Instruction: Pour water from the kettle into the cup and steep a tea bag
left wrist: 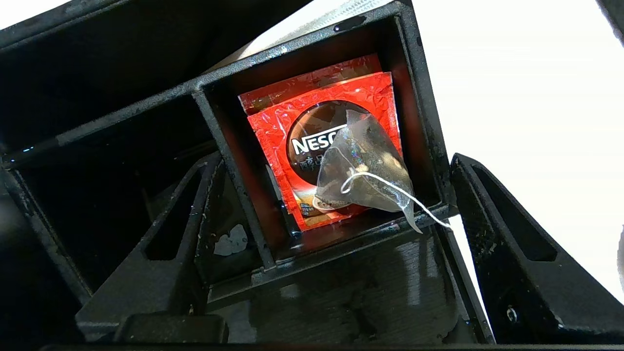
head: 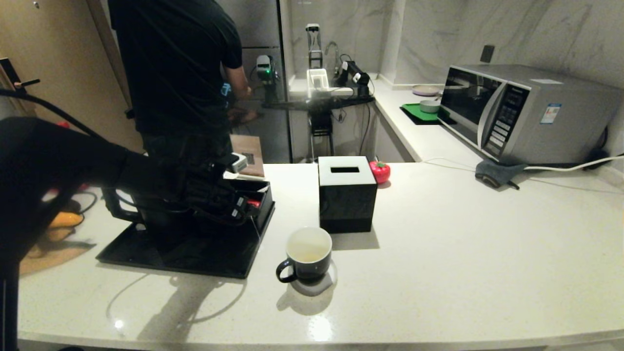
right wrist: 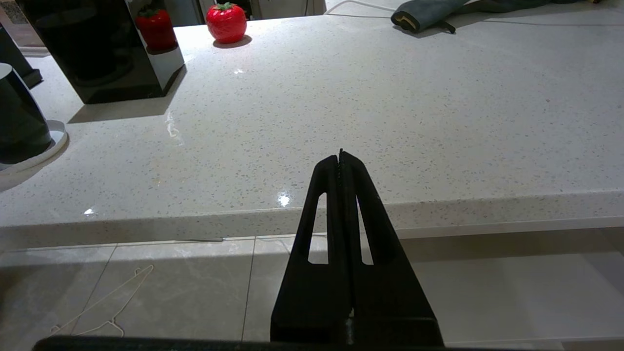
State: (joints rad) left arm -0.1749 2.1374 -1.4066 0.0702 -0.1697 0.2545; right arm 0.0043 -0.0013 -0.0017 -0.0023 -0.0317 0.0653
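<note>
The tea bag (left wrist: 363,168), translucent with a white string, lies on a red packet (left wrist: 312,126) inside a compartment of the black organiser box (head: 261,204). My left gripper (left wrist: 336,165) hovers over that compartment, open, with one finger on each side of it and nothing held. The kettle (head: 111,207) stands on the black tray (head: 214,261), mostly covered by my left arm. On a white coaster in front of the tissue box sits the cup (head: 308,253). I cannot tell whether it holds water. My right gripper (right wrist: 340,153) is shut and empty, higher than the counter's front edge.
A black tissue box (head: 347,192) stands behind the cup, with a red strawberry-shaped thing (head: 380,171) beside it. A microwave (head: 516,112) and a grey cloth (head: 497,173) are at the right rear. A person in black (head: 175,73) stands behind the tray.
</note>
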